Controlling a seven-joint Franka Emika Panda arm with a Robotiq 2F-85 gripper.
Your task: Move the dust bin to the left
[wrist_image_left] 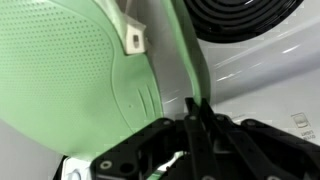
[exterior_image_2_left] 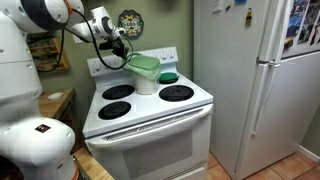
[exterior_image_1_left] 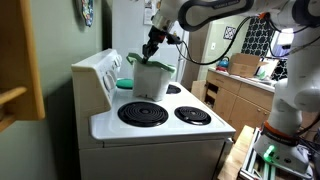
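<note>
The dust bin (exterior_image_1_left: 150,80) is pale grey-white with a light green lid. It stands at the back middle of the white stove top in both exterior views (exterior_image_2_left: 146,80). My gripper (exterior_image_1_left: 150,48) reaches down onto its top edge from above (exterior_image_2_left: 124,55). In the wrist view the green lid (wrist_image_left: 70,70) fills the left side. My black fingers (wrist_image_left: 195,118) are pressed together on the bin's thin green handle.
A flat teal round dish (exterior_image_1_left: 123,83) lies beside the bin at the back of the stove (exterior_image_2_left: 168,76). Black coil burners (exterior_image_1_left: 143,113) (exterior_image_2_left: 176,93) (wrist_image_left: 245,15) surround the bin. The stove's raised control panel (exterior_image_1_left: 95,70) is behind it. A white fridge (exterior_image_2_left: 250,80) stands next to the stove.
</note>
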